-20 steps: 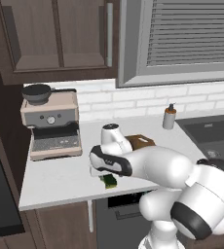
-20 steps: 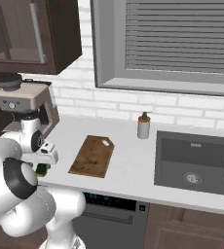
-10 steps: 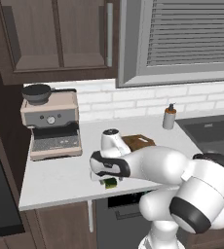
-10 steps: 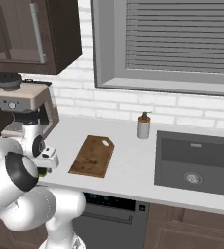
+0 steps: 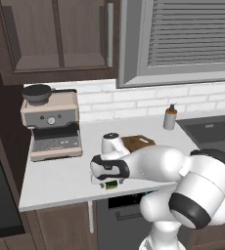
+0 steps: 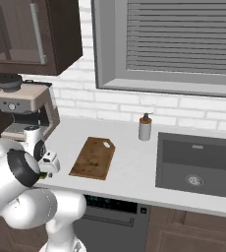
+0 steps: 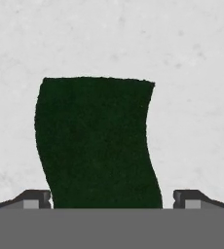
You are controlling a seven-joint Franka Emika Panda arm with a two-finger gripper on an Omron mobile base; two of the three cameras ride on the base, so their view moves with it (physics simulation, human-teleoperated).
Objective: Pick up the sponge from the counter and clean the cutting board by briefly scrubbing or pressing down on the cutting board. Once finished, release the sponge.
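Claw spread wide, fingertips straddling the sponge flat on the desk near its front edge. Left tip sits close to the sponge side; closing off-centre could nudge or twist it out. Cutting board lies farther back-right, untouched.

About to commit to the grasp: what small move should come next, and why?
Probably close the fingers: the gripper is open, low over the counter, and the sponge sits squarely between its tips, not yet held.
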